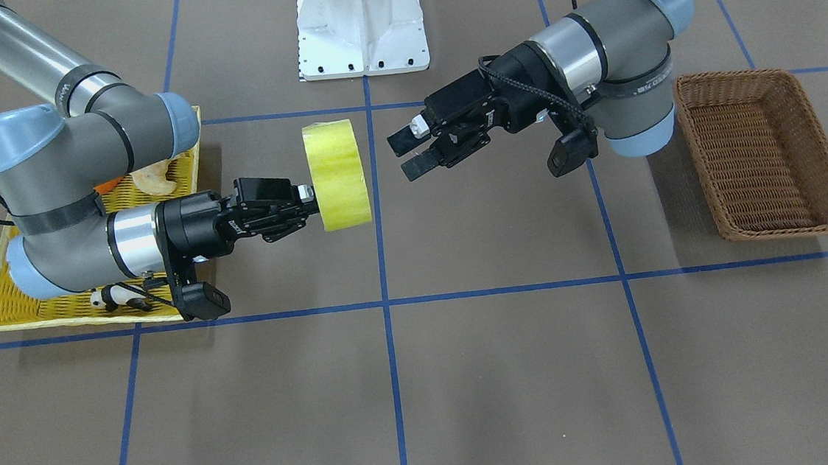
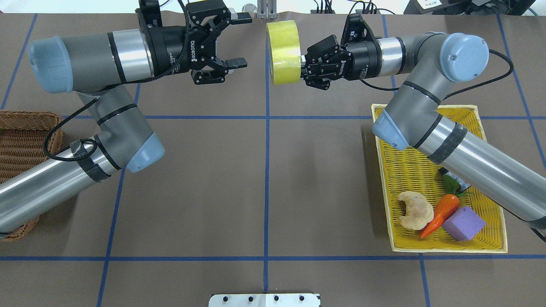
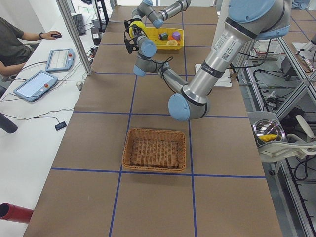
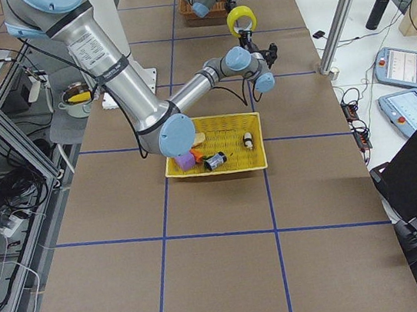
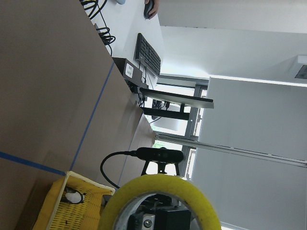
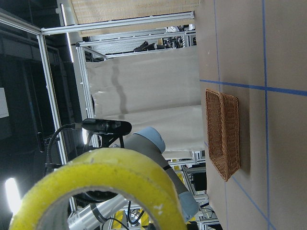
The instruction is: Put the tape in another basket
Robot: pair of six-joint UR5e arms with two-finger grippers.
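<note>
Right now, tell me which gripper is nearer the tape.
Right. The right gripper is shut on the tape; the left gripper is open, facing it across a small gap.

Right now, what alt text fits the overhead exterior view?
The right gripper holds the yellow tape off the table, facing the open left gripper. The brown basket sits at the left edge; a yellow tray of small items lies right.

Overhead, front cameras opposed above table; wrist cameras close on tape
</note>
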